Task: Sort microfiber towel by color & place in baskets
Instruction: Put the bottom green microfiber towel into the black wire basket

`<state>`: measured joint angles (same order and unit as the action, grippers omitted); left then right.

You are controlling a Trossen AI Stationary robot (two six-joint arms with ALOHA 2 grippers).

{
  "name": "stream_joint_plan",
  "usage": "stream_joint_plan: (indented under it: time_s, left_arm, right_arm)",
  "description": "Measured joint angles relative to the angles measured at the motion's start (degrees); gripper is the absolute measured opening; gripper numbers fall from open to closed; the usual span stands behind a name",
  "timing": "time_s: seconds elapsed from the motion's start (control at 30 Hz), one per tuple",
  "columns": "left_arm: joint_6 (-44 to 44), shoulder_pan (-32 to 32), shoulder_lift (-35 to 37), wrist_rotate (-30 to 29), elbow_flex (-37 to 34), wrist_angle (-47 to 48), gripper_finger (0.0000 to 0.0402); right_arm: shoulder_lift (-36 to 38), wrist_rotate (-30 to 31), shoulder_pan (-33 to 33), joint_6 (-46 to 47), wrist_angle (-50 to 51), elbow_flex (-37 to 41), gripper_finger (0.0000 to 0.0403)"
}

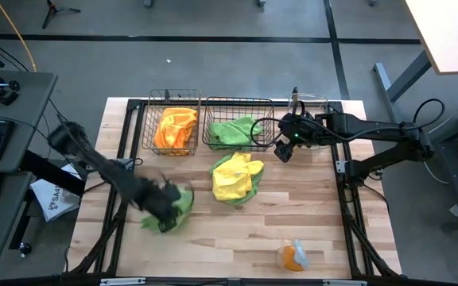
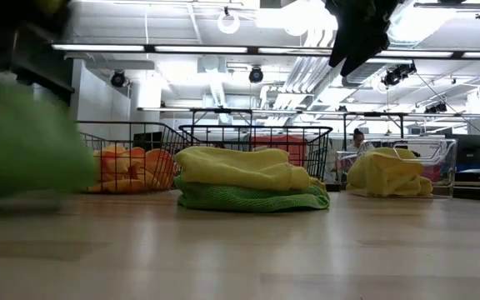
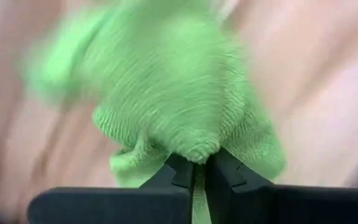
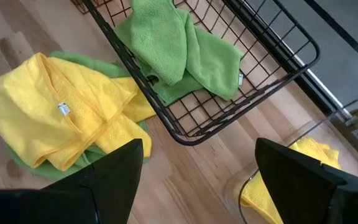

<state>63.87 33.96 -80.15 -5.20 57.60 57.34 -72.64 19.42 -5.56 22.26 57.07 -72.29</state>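
Note:
My left gripper (image 1: 165, 210) is over the table's near-left part, shut on a green towel (image 1: 181, 202), which shows blurred in the low view (image 2: 23, 142). My right gripper (image 1: 283, 148) hovers open near the wide wire basket's (image 1: 238, 103) near-right corner. That basket holds green towels (image 4: 173, 43). The narrow wire basket (image 1: 173, 97) holds orange towels (image 1: 175, 129). The clear bin (image 4: 303, 137) holds a yellow towel (image 2: 386, 175). A yellow towel (image 1: 238, 175) lies on a green one (image 2: 248, 198) mid-table. A small orange object (image 1: 293, 256) lies near the near edge. My left gripper pinches a bunched fold of the green towel (image 3: 194, 149) between its two fingers (image 3: 179, 174). The cloth bulges out past the fingertips and spreads around them. Whether the towel's lower part touches the table cannot be told.
The three containers stand in a row along the far edge. Black frame rails (image 1: 348, 191) run along the table's left and right sides. Bare wood lies along the near edge, between the left gripper and the orange object.

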Motion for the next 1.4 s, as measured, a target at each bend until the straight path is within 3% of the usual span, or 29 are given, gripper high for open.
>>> stream_joint_plan:
  time_s: [0.1, 0.17, 0.27, 0.33, 0.4, 0.5, 0.73, 1.03, 1.2, 1.4]
  left_arm:
    - [-14.06, -5.75, 9.72, -5.24, 5.68, -2.37, 0.0005]
    - [-23.64, -9.43, 14.19, -12.60, 10.34, -4.58, 0.0003]
    - [-40.30, -15.74, 16.65, -25.25, 17.15, -10.29, 0.0002]
    - [-53.30, -20.61, 16.46, -29.33, 20.18, -15.53, 0.0001]
    - [-64.01, -26.12, 15.17, -29.21, 20.90, -23.41, 0.0001]
    - [-73.28, -34.79, 12.30, -21.50, 20.81, -33.03, 0.0001]
    - [-70.62, -50.27, -0.81, -5.00, 20.82, -44.52, 0.0000]
    - [-61.91, -53.40, -18.49, -5.02, 20.75, -45.13, 0.0008]
    - [-58.20, -53.47, -20.41, -3.96, 21.78, -42.70, 0.0045]
    - [-58.98, -53.47, -19.88, -1.07, 26.43, -36.23, 0.0125]
  right_arm:
    - [0.00, 0.00, 0.00, -0.75, -0.79, 0.01, 0.0307]
    - [0.00, -0.02, 0.00, -0.88, -1.35, 0.00, 0.0307]
    - [0.00, -0.02, 0.06, -0.50, -2.30, -0.01, 0.0307]
    - [0.31, -0.02, 0.62, -0.28, -3.34, 0.00, 0.0307]
    - [1.42, 0.11, 1.68, -0.32, -5.19, -0.01, 0.0307]
    - [4.08, 1.86, 3.64, 0.20, -8.47, -0.01, 0.0307]
    - [11.69, 10.78, 7.39, 3.38, -10.48, -0.03, 0.0307]
    - [14.42, 18.75, 7.98, 4.79, -8.48, -0.05, 0.0307]
    - [12.80, 19.01, 7.98, 5.99, -7.52, -0.05, 0.0307]
    - [10.91, 18.99, 7.26, 7.02, -5.07, -0.05, 0.0307]
